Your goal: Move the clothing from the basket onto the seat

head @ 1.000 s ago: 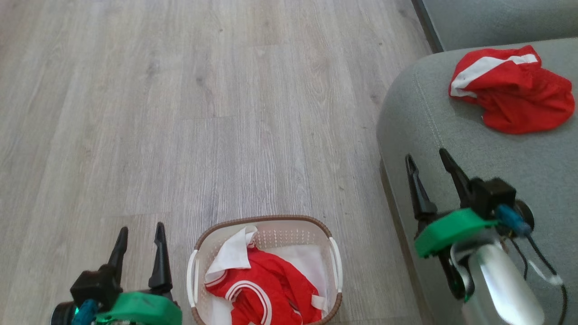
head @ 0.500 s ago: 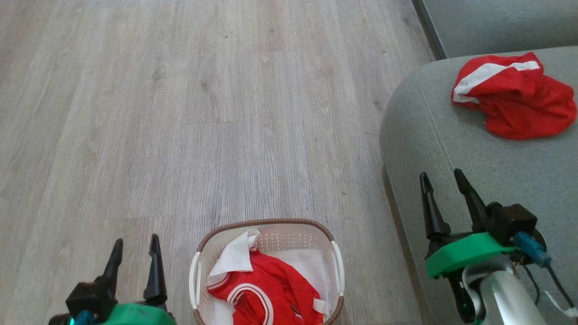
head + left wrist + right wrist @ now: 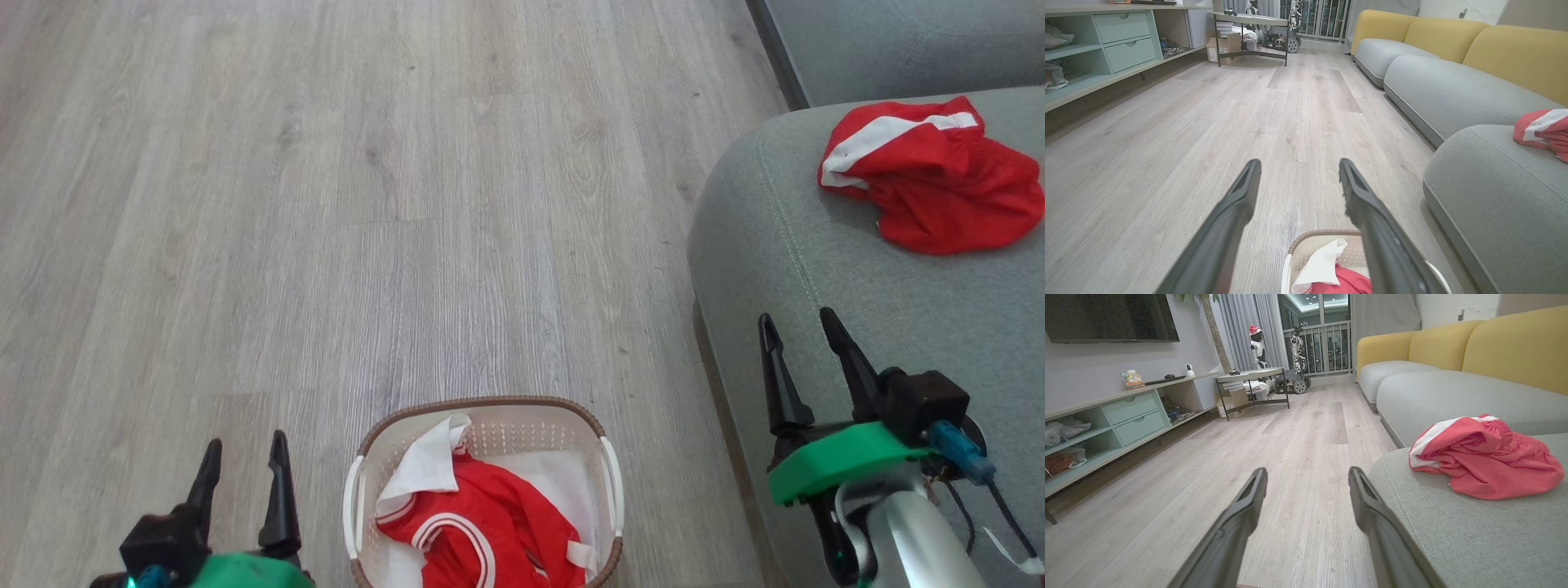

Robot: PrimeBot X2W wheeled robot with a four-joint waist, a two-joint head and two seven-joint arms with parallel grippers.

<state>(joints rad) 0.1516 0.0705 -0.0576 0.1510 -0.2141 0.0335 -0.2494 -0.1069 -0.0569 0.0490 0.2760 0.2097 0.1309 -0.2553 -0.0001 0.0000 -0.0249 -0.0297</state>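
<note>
Grey wood-plank flooring (image 3: 367, 204) is occupied at bottom centre by a cream perforated oval basket (image 3: 522, 429) of red-and-white clothing (image 3: 482, 531); left gripper (image 3: 246, 441) and right gripper (image 3: 796, 317) are held spread, empty.

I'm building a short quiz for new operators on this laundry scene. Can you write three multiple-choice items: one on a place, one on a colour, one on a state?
1. Where does the red garment that is outside the basket lie?
A. on the wooden floor
B. on the grey seat
C. draped over the basket's handle

2. What colour is the basket's rim?
A. brown
B. blue
C. black

3. How do the left gripper and right gripper stand?
A. both open, holding nothing
B. left shut on cloth, right open
C. both shut

Answers:
1 B: the garment rests crumpled on the cushion, apart from the basket.
2 A: a brown woven-look band runs round the cream basket's top.
3 A: both wrist views show the fingers spread with only floor or cushion beyond them.
</note>
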